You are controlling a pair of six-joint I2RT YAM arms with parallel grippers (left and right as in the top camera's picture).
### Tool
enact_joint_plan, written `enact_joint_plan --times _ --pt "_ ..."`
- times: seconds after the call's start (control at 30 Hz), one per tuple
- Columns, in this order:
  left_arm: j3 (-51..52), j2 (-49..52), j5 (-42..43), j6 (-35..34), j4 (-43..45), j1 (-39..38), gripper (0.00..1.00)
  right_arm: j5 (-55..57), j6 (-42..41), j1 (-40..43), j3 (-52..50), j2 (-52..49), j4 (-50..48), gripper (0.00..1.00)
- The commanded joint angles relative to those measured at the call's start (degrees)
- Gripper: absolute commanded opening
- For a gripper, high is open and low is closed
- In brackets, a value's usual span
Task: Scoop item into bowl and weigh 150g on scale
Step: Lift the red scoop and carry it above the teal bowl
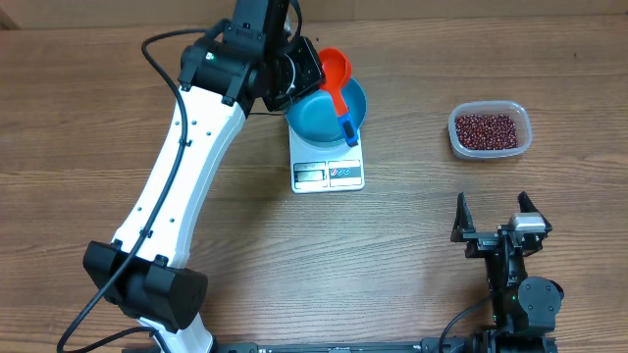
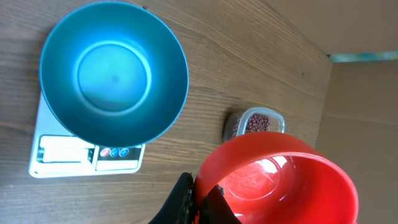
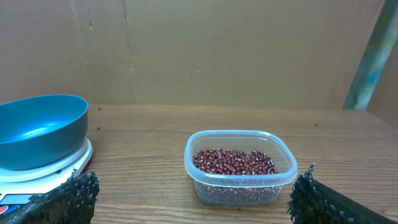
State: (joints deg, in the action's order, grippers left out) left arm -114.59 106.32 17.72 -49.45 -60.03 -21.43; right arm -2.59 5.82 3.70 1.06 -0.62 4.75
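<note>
The blue bowl (image 1: 324, 113) stands on the white scale (image 1: 329, 175), and the left wrist view shows the bowl (image 2: 115, 74) empty. My left gripper (image 1: 302, 74) hovers at the bowl's far left rim, shut on the wall of a red scoop (image 1: 336, 67). That scoop (image 2: 280, 180) holds no beans; the jaws (image 2: 200, 190) pinch its rim. The item, dark red beans (image 3: 235, 162), lies in a clear tub (image 1: 490, 130) to the right. My right gripper (image 1: 496, 221) rests open near the front edge, facing the tub, with nothing between its fingers (image 3: 193, 199).
The scoop's handle with a blue end (image 1: 349, 129) hangs over the bowl's right side. The scale's display and buttons (image 2: 87, 150) face the front. A cardboard wall (image 3: 205, 50) rises behind the table. Bare wood lies between the scale and the tub (image 2: 256, 123).
</note>
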Motion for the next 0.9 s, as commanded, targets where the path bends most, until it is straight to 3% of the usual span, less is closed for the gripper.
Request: enact_joint_plan --times 0.0,0.4,0.57,0.7,0.87 --pt "-0.98 -1.11 1.46 -4.66 -0.17 -0.76 0.04 -0.09 0.04 -0.24 -0.61 0.46 -0.17 1.00" --pt "-0.92 -0.66 1.25 -7.17 0.63 -1.84 0.04 -2.51 -0.72 -0.33 -0.61 0.46 -0.35 1.00" --pt "-0.92 -0.63 1.14 -8.04 1.97 -1.86 0.04 -4.87 -14.47 -0.33 -0.61 0.46 -1.03 1.00" --pt "-0.92 -0.63 -0.74 -9.57 2.86 -1.84 0.04 -14.93 -15.98 -0.33 -0.20 0.44 -1.62 1.00" --pt "-0.92 -0.63 -0.74 -9.97 5.77 -1.81 0.04 -20.09 -25.44 -0.26 5.22 -2.60 -1.29 1.00"
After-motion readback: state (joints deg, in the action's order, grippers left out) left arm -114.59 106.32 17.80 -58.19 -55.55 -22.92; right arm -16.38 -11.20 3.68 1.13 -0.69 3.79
